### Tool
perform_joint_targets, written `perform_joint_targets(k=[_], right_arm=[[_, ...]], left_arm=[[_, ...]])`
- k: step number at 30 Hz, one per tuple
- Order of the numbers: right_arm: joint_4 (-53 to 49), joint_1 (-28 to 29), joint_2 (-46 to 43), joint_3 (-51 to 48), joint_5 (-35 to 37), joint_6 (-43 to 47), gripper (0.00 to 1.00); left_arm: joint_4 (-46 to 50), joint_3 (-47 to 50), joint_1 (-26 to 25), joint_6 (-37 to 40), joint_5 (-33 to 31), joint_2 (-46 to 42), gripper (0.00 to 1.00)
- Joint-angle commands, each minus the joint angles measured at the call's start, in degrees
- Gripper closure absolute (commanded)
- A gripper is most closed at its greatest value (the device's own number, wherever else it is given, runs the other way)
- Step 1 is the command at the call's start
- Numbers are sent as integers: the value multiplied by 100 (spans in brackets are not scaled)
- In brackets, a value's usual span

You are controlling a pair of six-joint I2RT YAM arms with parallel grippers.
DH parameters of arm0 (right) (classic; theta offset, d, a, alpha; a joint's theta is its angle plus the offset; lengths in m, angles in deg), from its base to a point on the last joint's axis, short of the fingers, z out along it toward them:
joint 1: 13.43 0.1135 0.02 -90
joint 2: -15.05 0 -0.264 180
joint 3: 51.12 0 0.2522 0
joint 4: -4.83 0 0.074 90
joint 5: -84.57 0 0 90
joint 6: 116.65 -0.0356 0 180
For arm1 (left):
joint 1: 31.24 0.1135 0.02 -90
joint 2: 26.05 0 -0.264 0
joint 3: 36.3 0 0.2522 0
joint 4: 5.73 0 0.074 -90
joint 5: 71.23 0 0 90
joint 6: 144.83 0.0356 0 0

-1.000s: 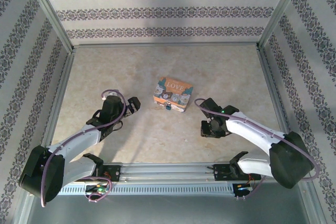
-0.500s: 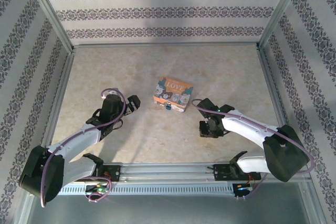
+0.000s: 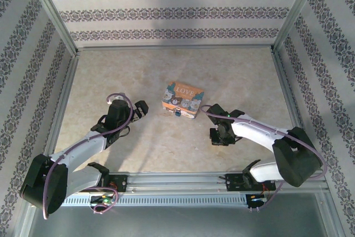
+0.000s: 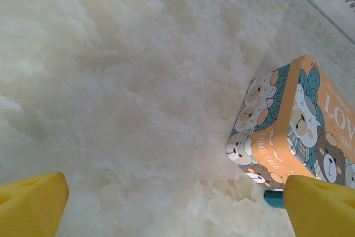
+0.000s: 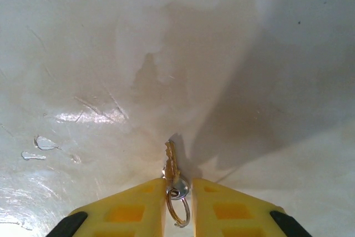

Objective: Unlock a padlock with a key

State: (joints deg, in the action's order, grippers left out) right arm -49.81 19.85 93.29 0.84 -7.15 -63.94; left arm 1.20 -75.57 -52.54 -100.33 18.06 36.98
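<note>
- Tiny teal padlock (image 3: 176, 112) sits at the orange "LOVE" tin's (image 3: 184, 99) six o'clock.
- Right gripper's (image 5: 178, 195) jaws are closing on the small brass key's head; so shallow a hold could let it swivel or slip.
- Left gripper's (image 4: 177, 209) jaws gape open.

The tin (image 4: 288, 131) is orange with teal patches, cream and brown cartoon bears, and pale lettering. The padlock (image 3: 177, 113) is teal-blue. The key (image 5: 170, 162) is brassy and its ring (image 5: 178, 209) silvery. The fingers (image 4: 33, 206) of the left gripper (image 4: 177, 206) and of the right gripper (image 5: 178, 192) are bright yellow. The table (image 3: 111, 76) is cream with cloudy beige marbling. The walls (image 3: 166, 9) are white with bands of dark floral print. The arms (image 3: 83, 148) are white and black, and their cables (image 3: 128, 106) purple.
</note>
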Motion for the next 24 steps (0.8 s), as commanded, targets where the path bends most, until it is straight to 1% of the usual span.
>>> perform_joint_targets(k=[1, 9, 14, 17, 24], right_arm=[[-69, 91, 106, 100, 150, 45, 81], [-50, 124, 409, 102, 57, 47, 85], [15, 143, 570, 85, -48, 47, 94], [28, 161, 516, 92, -48, 47, 100], [94, 161, 21, 75, 123, 121, 100]], left_arm=[[24, -146, -10, 27, -109, 49, 1], [49, -162, -5, 26, -122, 56, 1], [77, -182, -4, 50, -146, 34, 1], [128, -177, -6, 68, -182, -22, 1], [381, -303, 3, 106, -189, -371, 1]])
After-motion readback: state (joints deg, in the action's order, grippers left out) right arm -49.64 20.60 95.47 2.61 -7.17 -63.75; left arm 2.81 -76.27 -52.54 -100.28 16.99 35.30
